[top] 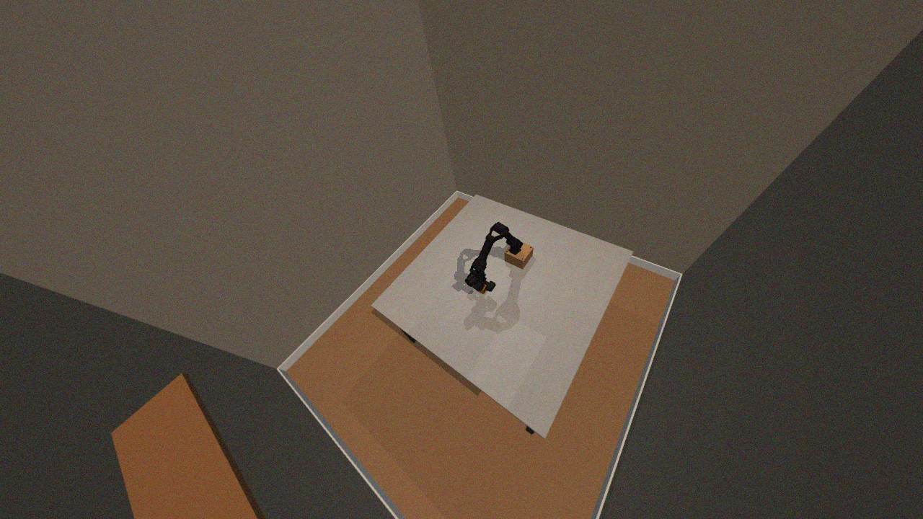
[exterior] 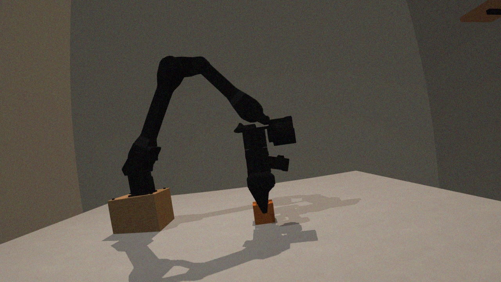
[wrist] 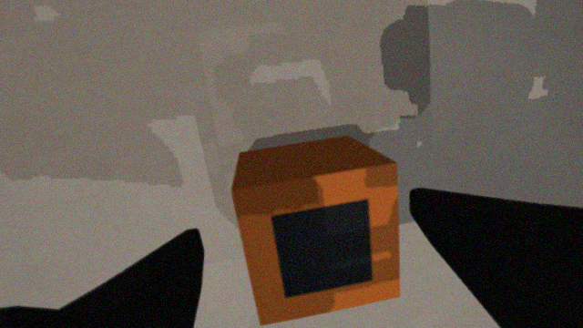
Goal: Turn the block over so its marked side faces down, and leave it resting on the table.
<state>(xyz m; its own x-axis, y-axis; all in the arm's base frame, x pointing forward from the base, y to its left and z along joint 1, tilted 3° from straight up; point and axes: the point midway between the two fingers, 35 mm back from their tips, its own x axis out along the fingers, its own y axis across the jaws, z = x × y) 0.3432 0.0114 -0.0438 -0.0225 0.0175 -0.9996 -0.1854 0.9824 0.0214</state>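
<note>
Straddling the orange block [top: 483,290] [exterior: 259,218] [wrist: 384,182] on the table [top: 567,322] [exterior: 385,238] [wrist: 91,219], the released fingers [exterior: 263,206] risked (its marked face still up) twisting it while closing, because it sat askew between them.

Brown-grey walls [top: 226,161] [exterior: 245,42] surround an orange-brown floor [top: 399,413] edged with pale skirting [top: 368,284].

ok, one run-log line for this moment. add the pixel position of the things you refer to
end effector [exterior: 264,211] [wrist: 309,220]: open, fingers astride block | orange block [top: 482,290] [exterior: 264,215] [wrist: 261,255]: on table, marked side up | flip: not done
</note>
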